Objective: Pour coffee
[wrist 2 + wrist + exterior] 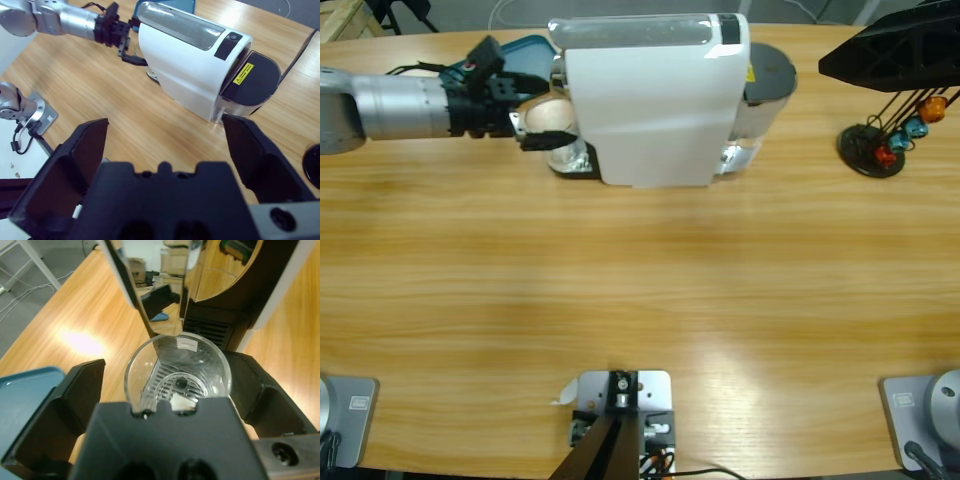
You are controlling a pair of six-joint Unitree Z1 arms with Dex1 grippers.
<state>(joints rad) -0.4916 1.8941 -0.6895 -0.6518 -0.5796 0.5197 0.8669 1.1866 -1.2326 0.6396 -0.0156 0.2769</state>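
The left gripper point(177, 390) stands with its 2 jaws spread either side of the tumbler point(177, 372), which sits on the drip grille of the coffee machine point(655, 95) under its spout, likely placed to catch coffee; none shows in the glass yet. The right gripper point(167, 150) hangs released above the wooden table point(640, 290); grey floor and cables beyond

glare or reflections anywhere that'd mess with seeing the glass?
Left wrist view: table has a bright glare patch; the coffee machine mirrors the room above the glass tumbler, whose rim stays readable between the left hand jaws. High view: soft sheen on the wood only.
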